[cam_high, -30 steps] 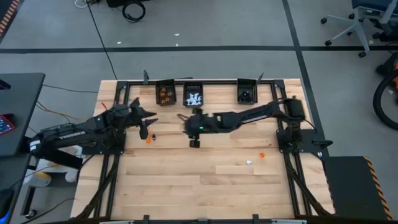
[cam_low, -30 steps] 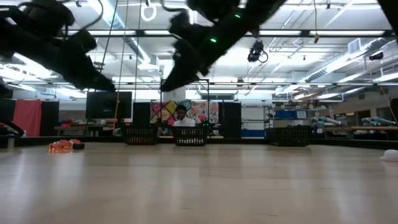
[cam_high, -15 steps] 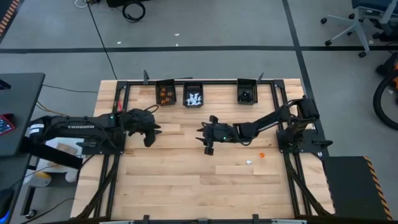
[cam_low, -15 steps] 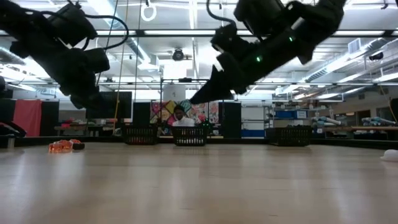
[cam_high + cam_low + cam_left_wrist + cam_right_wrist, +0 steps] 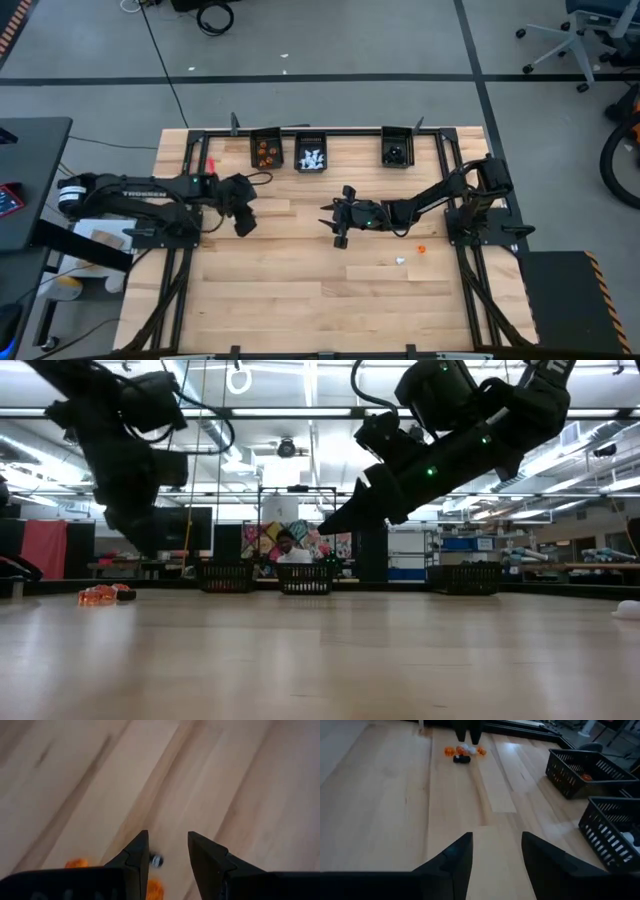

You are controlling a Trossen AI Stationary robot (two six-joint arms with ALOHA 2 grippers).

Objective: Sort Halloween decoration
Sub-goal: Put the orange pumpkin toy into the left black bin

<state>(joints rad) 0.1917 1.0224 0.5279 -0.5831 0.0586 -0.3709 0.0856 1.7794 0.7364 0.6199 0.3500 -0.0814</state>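
From above, three bins [image 5: 310, 152] at the counter's [image 5: 300, 300] far edge already held orange, white and black trinkets, while a few strays [image 5: 410, 254] lay near the right side. In the low view, a small cluster [image 5: 103, 595] sat on the counter. The left gripper [image 5: 167, 854] hung over more trinkets with jaws released and empty. The right gripper [image 5: 495, 851], also parted and empty, faced that cluster. Sorting looked mostly done.

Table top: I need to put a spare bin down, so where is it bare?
The near half of the table is bare wood. Crowded: the far edge with three bins, the trinkets under the left gripper, the middle under the right gripper, and two loose trinkets nearer the right side.
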